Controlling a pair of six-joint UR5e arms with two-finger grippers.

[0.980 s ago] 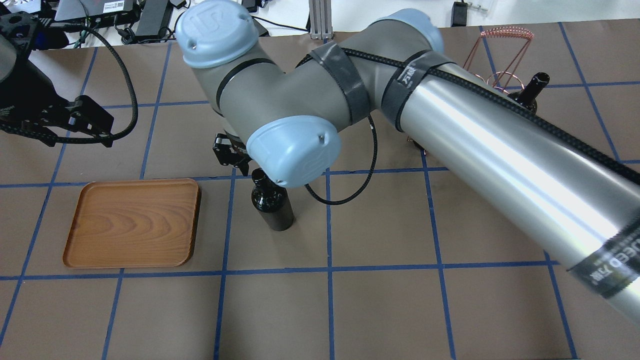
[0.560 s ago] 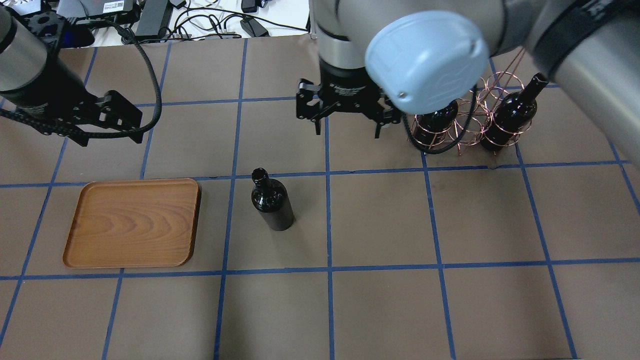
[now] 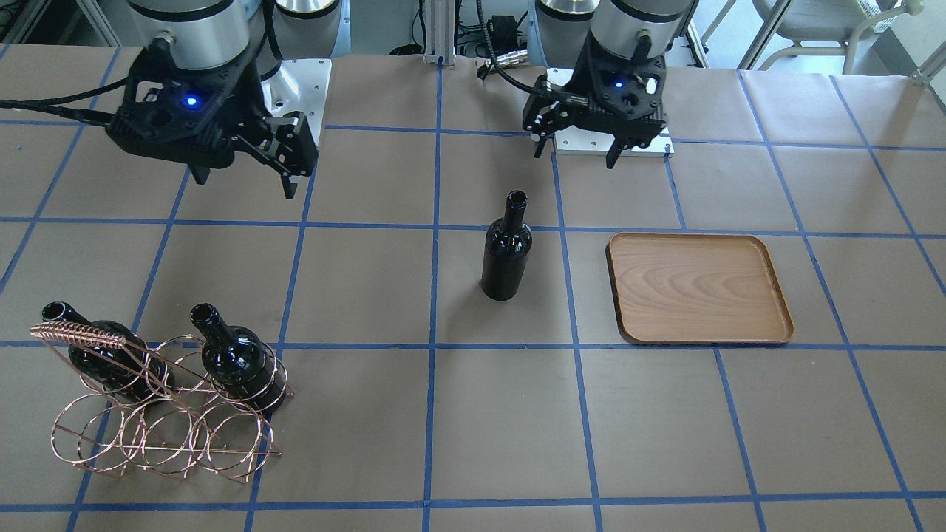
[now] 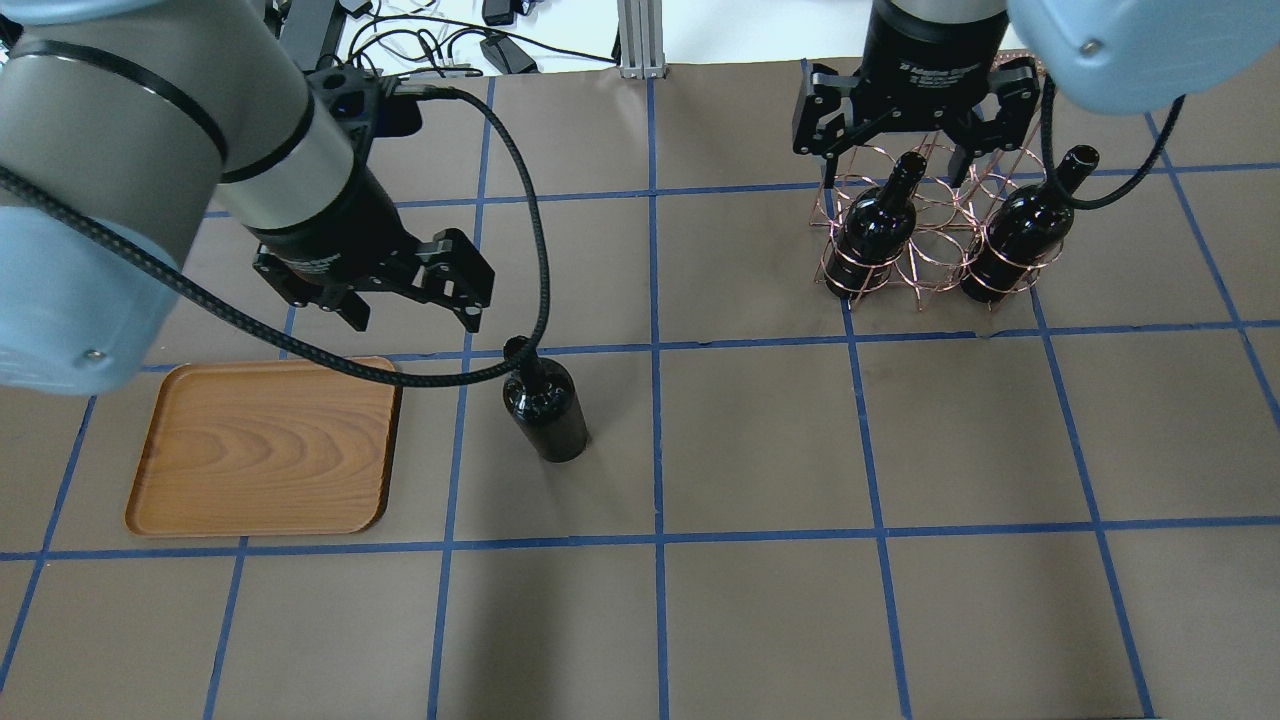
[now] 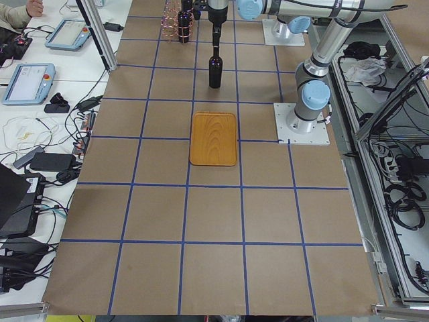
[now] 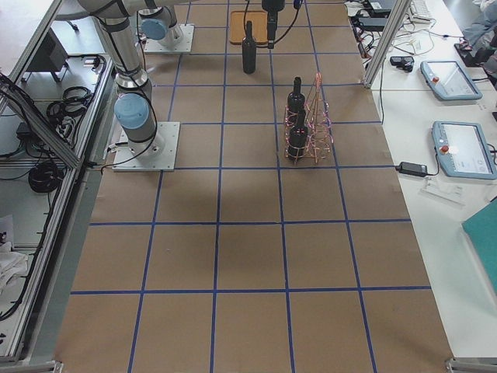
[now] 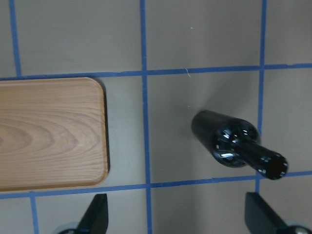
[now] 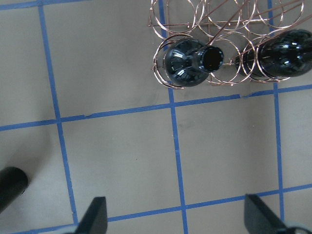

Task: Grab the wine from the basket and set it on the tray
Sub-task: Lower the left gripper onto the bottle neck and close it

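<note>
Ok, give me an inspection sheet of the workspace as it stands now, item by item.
Surface: brown paper-covered table with a blue tape grid.
Job's things: one wine bottle upright on the table beside the wooden tray, which is bare; two more bottles stand in the copper wire basket.
Clutter: nothing seen.
Grippers: left gripper open, raised near the lone bottle; right gripper open, raised near the basket.
Cables: black cable loops from the left wrist.
Surroundings: teach pendants on side benches.

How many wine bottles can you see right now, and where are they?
3. The loose bottle stands upright on the table between the tray and the basket. The inner bottle and the outer bottle stand in the basket's rings. No others show.
</note>
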